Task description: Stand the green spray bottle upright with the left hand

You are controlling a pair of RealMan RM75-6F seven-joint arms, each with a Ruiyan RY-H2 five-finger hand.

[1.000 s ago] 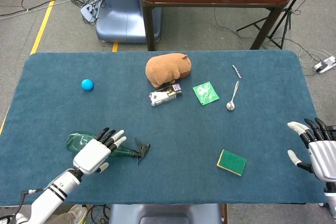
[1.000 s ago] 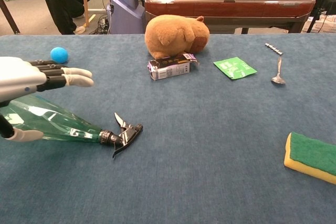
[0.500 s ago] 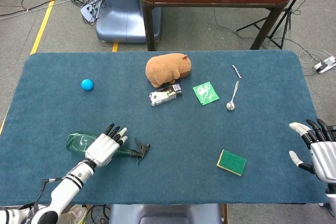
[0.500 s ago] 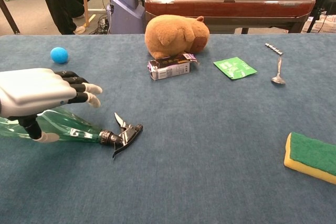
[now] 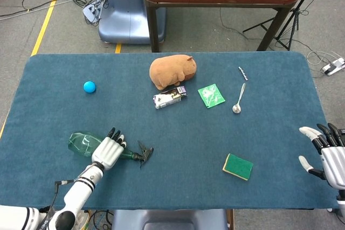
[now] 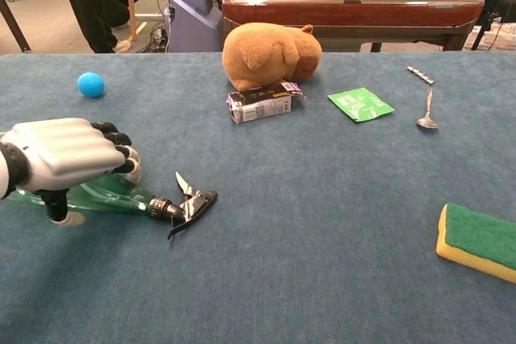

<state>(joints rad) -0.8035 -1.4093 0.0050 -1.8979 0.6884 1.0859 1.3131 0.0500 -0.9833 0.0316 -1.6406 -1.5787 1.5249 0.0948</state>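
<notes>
Spray bottle (image 5: 85,144), one, lying flat, long axis left-right, black nozzle (image 5: 144,152) pointing right. My left hand (image 5: 108,152) wrapped over it; right hand (image 5: 330,154) spread, empty.

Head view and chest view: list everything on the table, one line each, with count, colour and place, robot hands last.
spray bottle: one, green with a black trigger head, lying on its side, near left
ball: one, blue, far left
plush toy: one, brown, far centre
small carton: one, white and purple, lying in front of the plush toy
packet: one, green, right of the carton
spoon: one, silver, right of the packet
small rod: one, metallic, beyond the spoon
sponge: one, green on yellow, near right
table: one, blue cloth top
left robot hand: one, white and black, wrapped over the bottle
right robot hand: one, fingers apart, at the near right edge
</notes>
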